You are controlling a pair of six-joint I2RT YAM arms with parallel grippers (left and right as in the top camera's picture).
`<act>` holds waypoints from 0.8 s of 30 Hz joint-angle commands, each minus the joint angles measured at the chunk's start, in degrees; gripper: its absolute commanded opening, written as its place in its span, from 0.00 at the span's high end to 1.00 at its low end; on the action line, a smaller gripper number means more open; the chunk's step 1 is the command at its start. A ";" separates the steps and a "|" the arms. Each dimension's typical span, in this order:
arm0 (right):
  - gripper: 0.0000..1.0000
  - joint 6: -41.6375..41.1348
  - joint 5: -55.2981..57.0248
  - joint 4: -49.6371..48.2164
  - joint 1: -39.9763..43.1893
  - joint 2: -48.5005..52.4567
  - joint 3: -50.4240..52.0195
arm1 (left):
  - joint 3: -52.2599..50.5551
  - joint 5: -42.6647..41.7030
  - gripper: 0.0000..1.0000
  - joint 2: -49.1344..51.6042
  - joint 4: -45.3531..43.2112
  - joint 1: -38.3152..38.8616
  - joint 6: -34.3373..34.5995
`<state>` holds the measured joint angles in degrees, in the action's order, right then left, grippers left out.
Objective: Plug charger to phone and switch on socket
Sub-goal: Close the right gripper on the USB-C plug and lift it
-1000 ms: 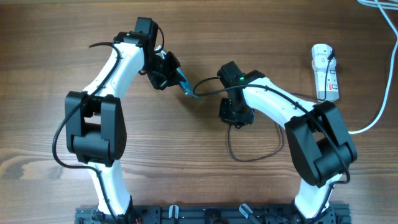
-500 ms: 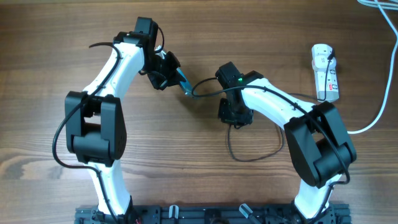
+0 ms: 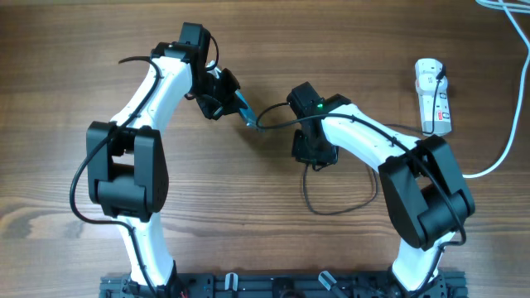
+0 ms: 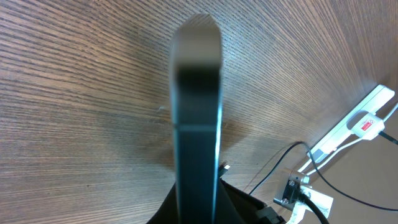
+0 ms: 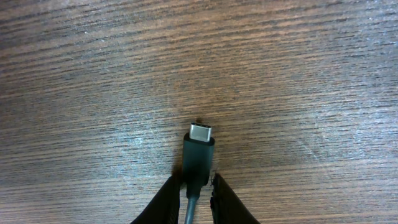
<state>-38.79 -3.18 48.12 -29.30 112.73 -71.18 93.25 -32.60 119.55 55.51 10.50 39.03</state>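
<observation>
On brown wood-grain bench (image 3: 66, 50), charger (image 5: 199, 152) plug sits over the boards, not yet gripped, betw. tips of rt pincer (image 5: 194, 186), nearly closed. Near it, phone (image 4: 198, 124) clamped edge-on in lft pincer (image 3: 234, 99), shut tight. Far rt: socket (image 3: 433, 97) w/ white cord (image 3: 505, 149).

Soft, even light washes the wooden tabletop (image 3: 50, 99) from above, the white arms (image 3: 157, 87) throwing only faint shadows. Seen from the left wrist, the phone (image 4: 198, 143), edge-on and close to the lens, dissolves into blur, with a dim shadow on the sharper grain behind it. From the right wrist, the charger (image 5: 199, 152) tip is crisp; a pale sheen lies on the wood to its right.
</observation>
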 commanded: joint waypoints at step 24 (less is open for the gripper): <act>0.79 1.18 0.13 0.13 0.26 2.69 2.47 | 0.17 -0.28 0.96 -1.79 0.04 0.04 -1.29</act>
<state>-37.89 -3.60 48.21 -29.17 112.68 -71.11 93.25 -32.60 119.55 55.51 10.50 39.03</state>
